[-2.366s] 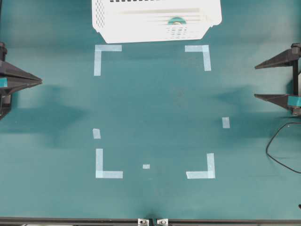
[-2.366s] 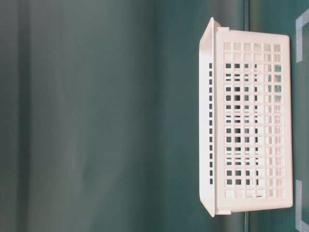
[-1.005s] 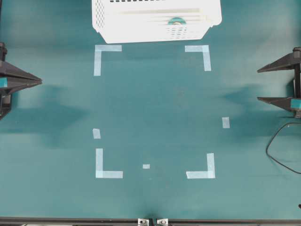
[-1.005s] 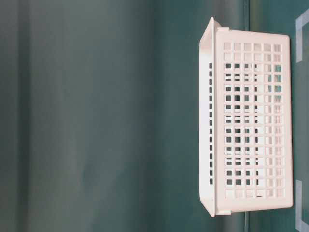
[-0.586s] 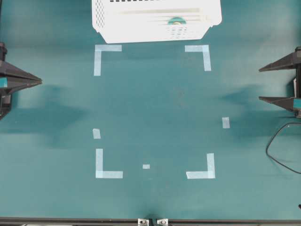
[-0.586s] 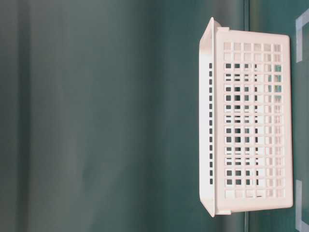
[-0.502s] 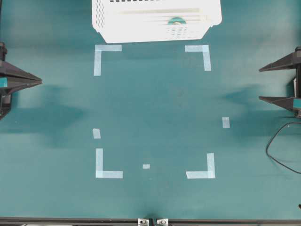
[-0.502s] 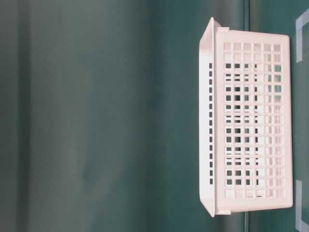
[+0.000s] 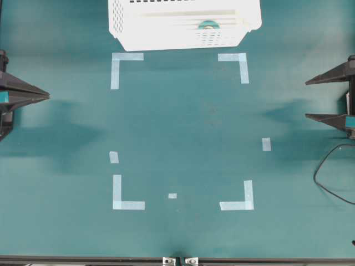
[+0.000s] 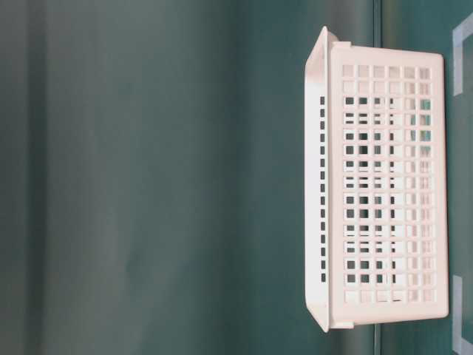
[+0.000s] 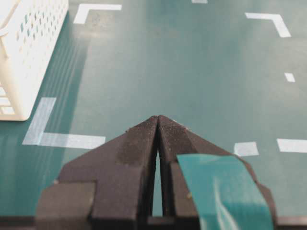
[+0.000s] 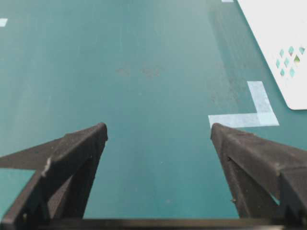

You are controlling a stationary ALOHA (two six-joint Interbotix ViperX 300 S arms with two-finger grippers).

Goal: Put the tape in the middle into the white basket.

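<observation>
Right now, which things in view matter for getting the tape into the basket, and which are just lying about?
Job:
- tape, already lying inside the basket
- white basket, at the table's far edge
- right gripper, fingers open, empty
- left gripper, fingers shut, empty

Lying about:
- pale corner strips
- small tape scraps
- black cable

White lattice basket (image 9: 166, 27), teal tape (image 9: 207, 24), teal table (image 9: 188, 122)

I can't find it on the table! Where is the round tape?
In the overhead view the tape lies inside the white basket, right of its middle, at the table's far edge.
</observation>
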